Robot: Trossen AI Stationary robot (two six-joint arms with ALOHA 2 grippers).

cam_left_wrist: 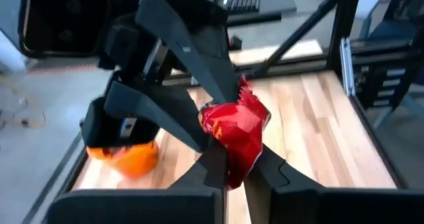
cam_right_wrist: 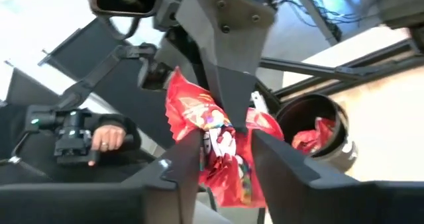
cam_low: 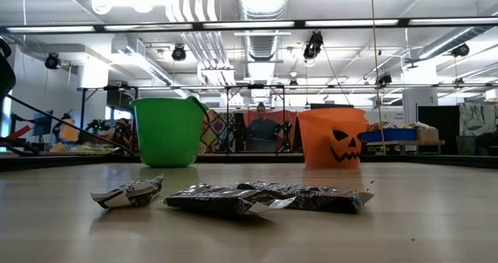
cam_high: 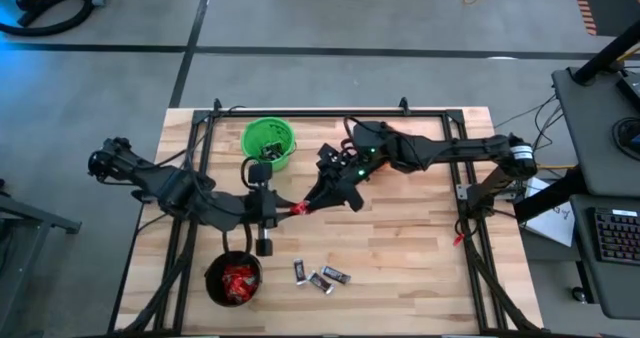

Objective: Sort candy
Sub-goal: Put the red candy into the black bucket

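Observation:
A bright red squarish candy packet [cam_high: 298, 209] hangs above the table's middle, between my two grippers. My left gripper [cam_high: 286, 211] comes from the table's left and is shut on it. My right gripper [cam_high: 309, 203] comes from the right; it is open, and its fingers [cam_right_wrist: 182, 161] stand on either side of the same packet [cam_right_wrist: 222, 151]. Three black-silver bars [cam_high: 320, 275] lie flat on the wood near the front edge. A black bucket [cam_high: 233, 279] at the front left holds red packets. My left gripper pinches the red packet's crumpled end [cam_left_wrist: 237, 159] between its two fingers [cam_left_wrist: 213, 166]. The fingers come from the table's left, slanting a little downward. The packet is lifted clear of the table. My right gripper's fingers flank the packet's other end; whether they touch it, I cannot tell.
A green bucket [cam_high: 268, 142] stands at the back left. An orange pumpkin-face bucket [cam_low: 333, 138] stands farther right, under my right arm in the high view. Black frame rails [cam_high: 200, 158] run along the table's sides. A person's hand [cam_right_wrist: 106, 141] shows beyond the table.

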